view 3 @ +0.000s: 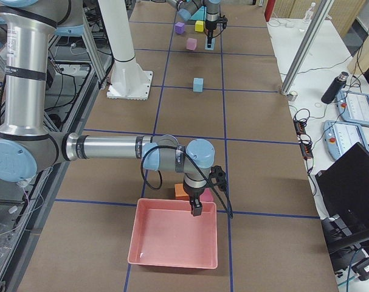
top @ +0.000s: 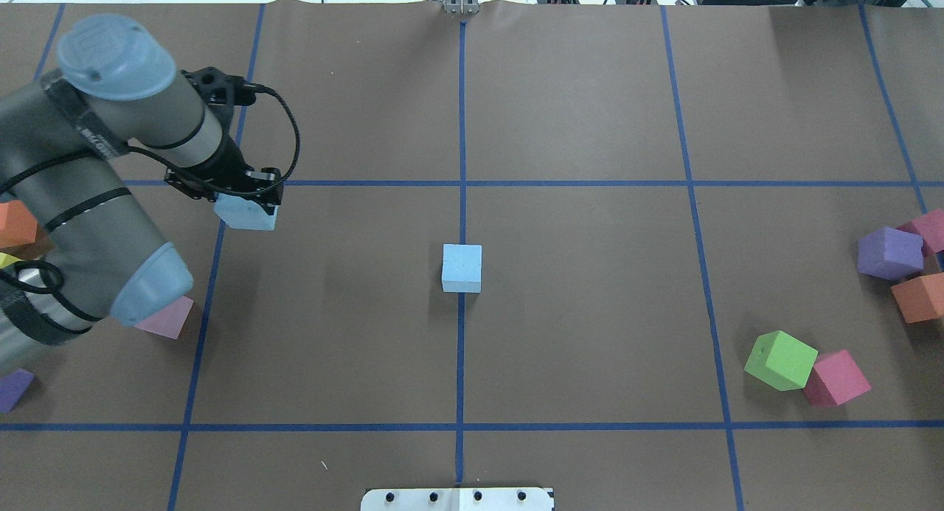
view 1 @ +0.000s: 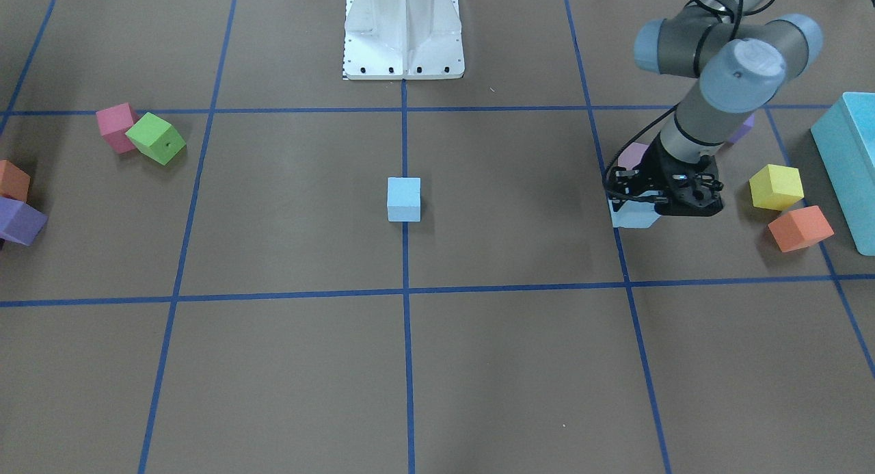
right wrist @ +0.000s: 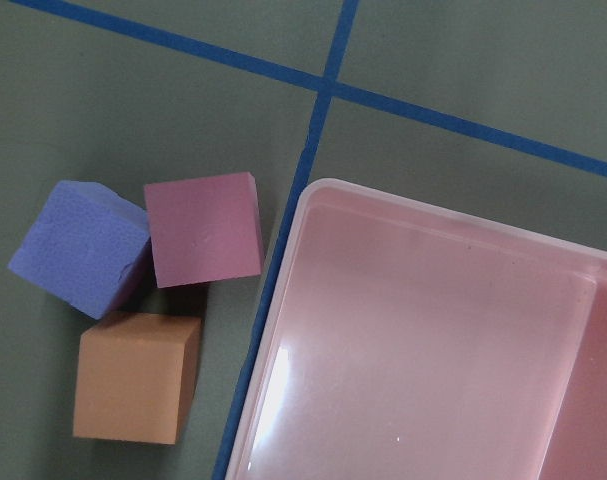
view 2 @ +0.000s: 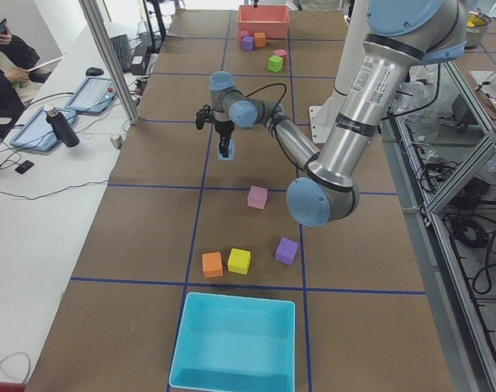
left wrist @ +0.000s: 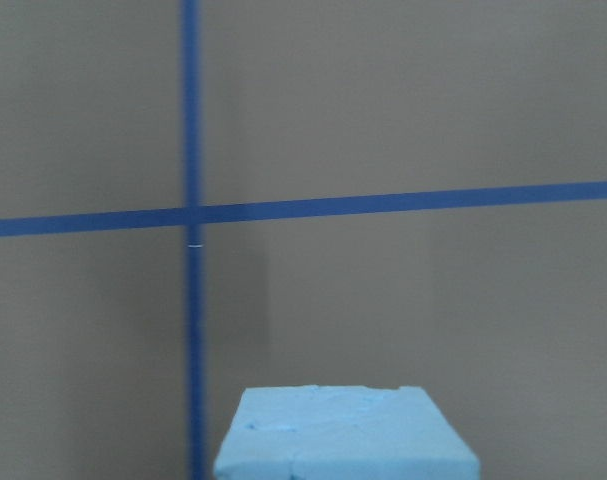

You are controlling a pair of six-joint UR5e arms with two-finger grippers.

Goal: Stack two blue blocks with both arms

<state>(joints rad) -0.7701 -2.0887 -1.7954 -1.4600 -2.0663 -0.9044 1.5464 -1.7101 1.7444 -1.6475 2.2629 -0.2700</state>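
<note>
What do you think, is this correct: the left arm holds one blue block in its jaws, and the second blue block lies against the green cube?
Not quite. The left gripper does hold one blue block in its jaws, but the second blue block stands alone on the central blue tape line, apart from the green cube. The overhead exterior view shows this.

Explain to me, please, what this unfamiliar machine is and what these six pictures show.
It is a two-armed robot at a table. Two pictures look down from opposite sides, two look along the table from its ends, and two come from wrist cameras. The left gripper grips one blue block; the other blue block sits at the table's middle. The right gripper hangs over a pink tray; open or shut, I cannot tell. Coloured cubes and a turquoise box lie around.
</note>
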